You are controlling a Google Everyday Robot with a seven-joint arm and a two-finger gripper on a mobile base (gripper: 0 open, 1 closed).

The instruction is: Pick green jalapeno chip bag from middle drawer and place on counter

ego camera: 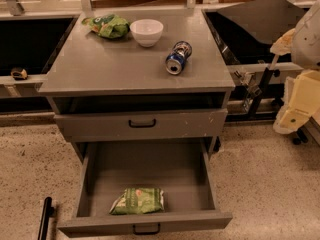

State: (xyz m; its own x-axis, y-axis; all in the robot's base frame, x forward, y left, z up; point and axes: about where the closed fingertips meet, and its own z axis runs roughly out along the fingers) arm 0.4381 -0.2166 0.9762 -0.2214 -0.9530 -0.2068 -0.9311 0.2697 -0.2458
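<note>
Camera view: the green jalapeno chip bag (137,201) is recorded lying flat in the pulled-out middle drawer (150,169), close behind its front panel. On the counter (110,66) are listed a rounder green bag (107,25), a white bowl (146,31) and a blue can (178,57) on its side. The gripper (294,109) is held at the right edge, well apart from the drawer; it is wide open.
</note>
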